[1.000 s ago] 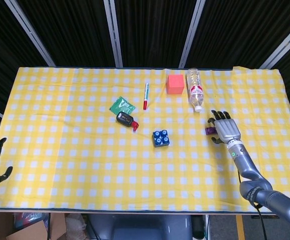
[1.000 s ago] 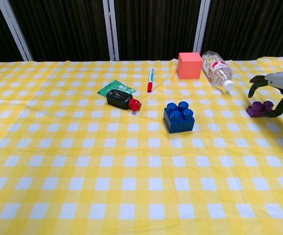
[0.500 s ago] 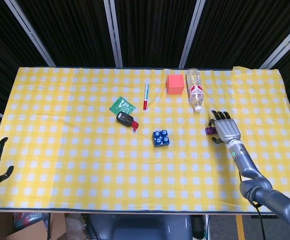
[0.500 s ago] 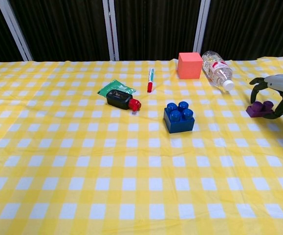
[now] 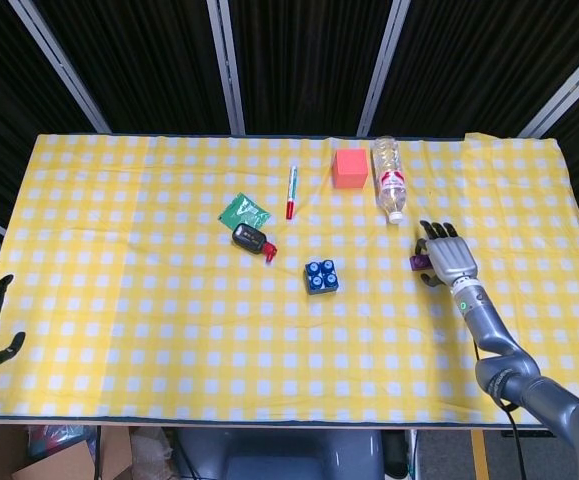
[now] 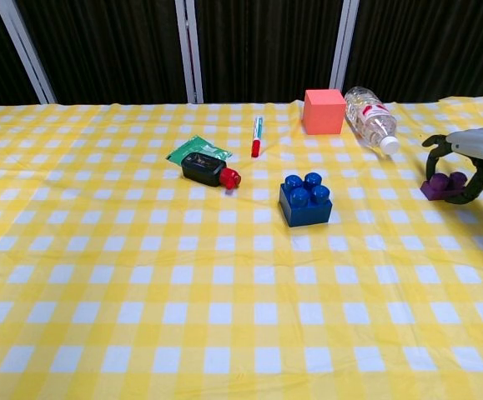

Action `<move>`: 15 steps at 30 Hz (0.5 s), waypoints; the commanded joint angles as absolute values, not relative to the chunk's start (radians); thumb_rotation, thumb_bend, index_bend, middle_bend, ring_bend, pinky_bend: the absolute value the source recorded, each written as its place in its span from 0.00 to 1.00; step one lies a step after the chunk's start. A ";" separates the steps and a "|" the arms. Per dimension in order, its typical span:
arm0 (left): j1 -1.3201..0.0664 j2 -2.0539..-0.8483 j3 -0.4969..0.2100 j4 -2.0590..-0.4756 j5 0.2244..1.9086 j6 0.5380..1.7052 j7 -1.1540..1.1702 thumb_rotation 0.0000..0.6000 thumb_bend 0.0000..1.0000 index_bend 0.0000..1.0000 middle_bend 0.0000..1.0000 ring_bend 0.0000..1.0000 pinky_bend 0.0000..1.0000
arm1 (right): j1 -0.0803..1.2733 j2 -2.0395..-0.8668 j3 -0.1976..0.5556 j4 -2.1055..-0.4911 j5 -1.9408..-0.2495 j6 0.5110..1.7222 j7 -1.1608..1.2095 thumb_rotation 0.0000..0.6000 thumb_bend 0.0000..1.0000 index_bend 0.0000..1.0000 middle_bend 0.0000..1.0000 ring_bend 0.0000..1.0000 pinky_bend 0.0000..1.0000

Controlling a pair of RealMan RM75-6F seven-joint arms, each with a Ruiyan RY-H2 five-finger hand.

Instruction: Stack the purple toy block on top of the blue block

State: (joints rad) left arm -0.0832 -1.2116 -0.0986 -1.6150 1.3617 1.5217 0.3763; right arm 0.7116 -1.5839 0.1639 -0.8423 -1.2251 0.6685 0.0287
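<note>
The purple toy block (image 6: 442, 187) lay flat on the tabletop (image 6: 224, 283) to the right of its middle, studs up and partly hidden from above. The blue block (image 6: 305, 199), square with round studs upward, sat well apart to its left, nothing on it.

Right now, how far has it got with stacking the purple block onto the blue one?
Nothing is stacked yet. The right hand is curled over the purple block, which sits on the cloth; whether it grips it is unclear. Left to do: lift it, carry it to the blue block and set it on top.
</note>
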 commanded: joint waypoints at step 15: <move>-0.087 -1.223 -0.099 -1.614 1.355 1.525 0.408 1.00 0.27 0.14 0.01 0.00 0.12 | 0.733 -1.604 0.163 -0.768 -1.238 0.644 0.055 1.00 0.35 0.41 0.00 0.00 0.00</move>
